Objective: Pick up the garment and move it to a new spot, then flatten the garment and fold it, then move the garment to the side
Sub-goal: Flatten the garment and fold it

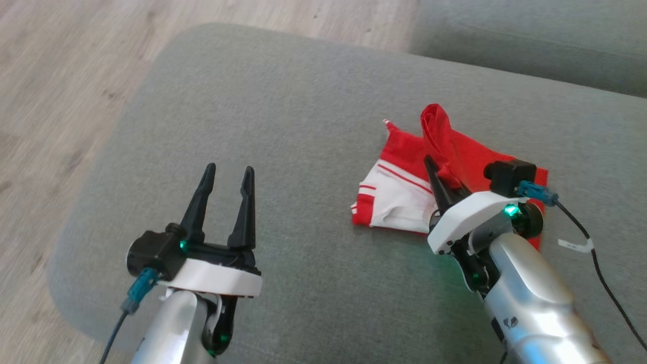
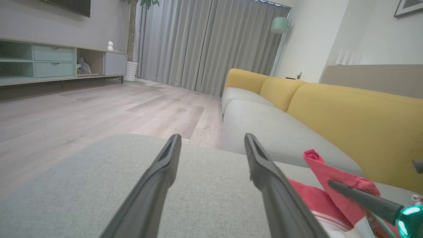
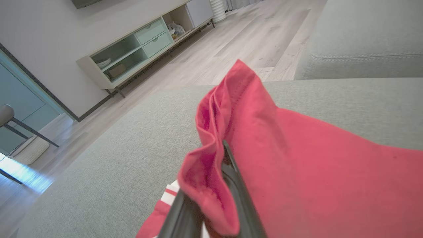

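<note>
A red and white garment [image 1: 404, 189] lies partly folded on the grey cushion [image 1: 303, 126], right of centre. My right gripper [image 1: 441, 177] is shut on a red fold of the garment [image 3: 251, 138], and the pinched cloth stands up in a peak above the rest. In the right wrist view the fabric wraps around the dark fingers [image 3: 238, 191]. My left gripper [image 1: 227, 174] hovers open over bare cushion well to the left of the garment [image 2: 333, 188], nothing between its fingers [image 2: 264, 172].
The cushion's rounded edge drops to a wooden floor [image 1: 60, 101] on the left and at the back. A second grey seat [image 1: 530, 40] lies beyond, with yellow backrests [image 2: 357, 115]. A black cable [image 1: 601, 273] trails from the right wrist.
</note>
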You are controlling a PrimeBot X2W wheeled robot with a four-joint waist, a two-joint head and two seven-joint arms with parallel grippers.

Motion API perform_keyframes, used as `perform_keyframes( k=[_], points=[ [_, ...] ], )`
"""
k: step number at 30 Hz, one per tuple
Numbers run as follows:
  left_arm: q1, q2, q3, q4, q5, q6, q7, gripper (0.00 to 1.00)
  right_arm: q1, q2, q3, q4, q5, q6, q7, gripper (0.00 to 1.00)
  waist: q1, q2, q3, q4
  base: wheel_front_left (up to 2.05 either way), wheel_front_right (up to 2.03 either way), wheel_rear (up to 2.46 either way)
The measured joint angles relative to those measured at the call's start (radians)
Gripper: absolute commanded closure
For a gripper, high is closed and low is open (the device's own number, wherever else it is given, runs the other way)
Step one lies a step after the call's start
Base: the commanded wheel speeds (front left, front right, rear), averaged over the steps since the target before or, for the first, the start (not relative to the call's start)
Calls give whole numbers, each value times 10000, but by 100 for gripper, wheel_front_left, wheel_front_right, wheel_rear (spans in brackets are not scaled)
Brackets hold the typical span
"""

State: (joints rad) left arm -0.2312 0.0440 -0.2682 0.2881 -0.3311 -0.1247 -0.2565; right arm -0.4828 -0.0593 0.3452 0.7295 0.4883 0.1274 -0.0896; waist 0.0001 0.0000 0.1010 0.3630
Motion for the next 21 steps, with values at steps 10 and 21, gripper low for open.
perform_keyframes(
  k=[10, 21],
  points=[
    [-80, 0, -242, 115, -146, 15, 0, 0, -445, -15, 1143, 1147, 637, 0, -573, 100, 0, 0, 468, 576, 0, 0, 0],
    [-81, 0, -297, 247, -244, 29, 0, 0, -633, -44, 3045, 656, 1708, 0, -888, 0, 0, 0, 439, 382, 0, 0, 0]
  ],
)
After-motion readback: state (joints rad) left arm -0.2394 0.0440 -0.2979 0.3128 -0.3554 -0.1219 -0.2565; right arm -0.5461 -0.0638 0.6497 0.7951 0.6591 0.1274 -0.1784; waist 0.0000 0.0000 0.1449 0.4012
